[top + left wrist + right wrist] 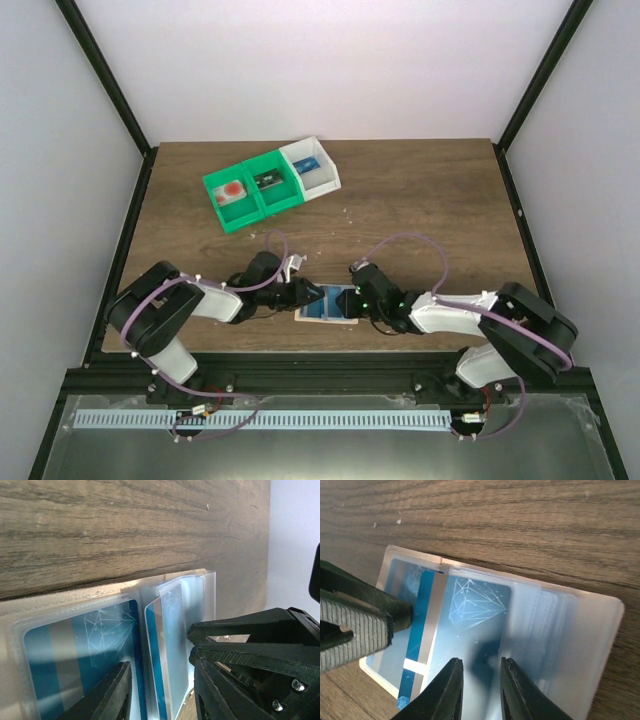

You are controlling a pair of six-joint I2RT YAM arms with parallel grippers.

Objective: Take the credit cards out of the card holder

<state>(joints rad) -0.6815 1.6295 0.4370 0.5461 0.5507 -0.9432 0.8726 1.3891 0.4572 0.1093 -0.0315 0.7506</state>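
Note:
The card holder [303, 316] lies open near the table's front edge, between both grippers. Its clear sleeves show in the right wrist view [570, 630], and its tan edge shows in the left wrist view [50, 602]. Blue credit cards [326, 303] with a white line pattern sit in the sleeves [475, 610]; two show in the left wrist view [75, 645]. My left gripper [313, 295] is open, its fingers either side of a sleeved card's edge [162, 700]. My right gripper [350, 300] hovers over the sleeves, jaws slightly apart [479, 692], nothing visibly held.
Two green bins [250, 190] and a white bin [312, 168] with small items stand at the back left of the wooden table [430, 200]. Black frame posts edge the table. The two grippers' tips nearly meet over the holder.

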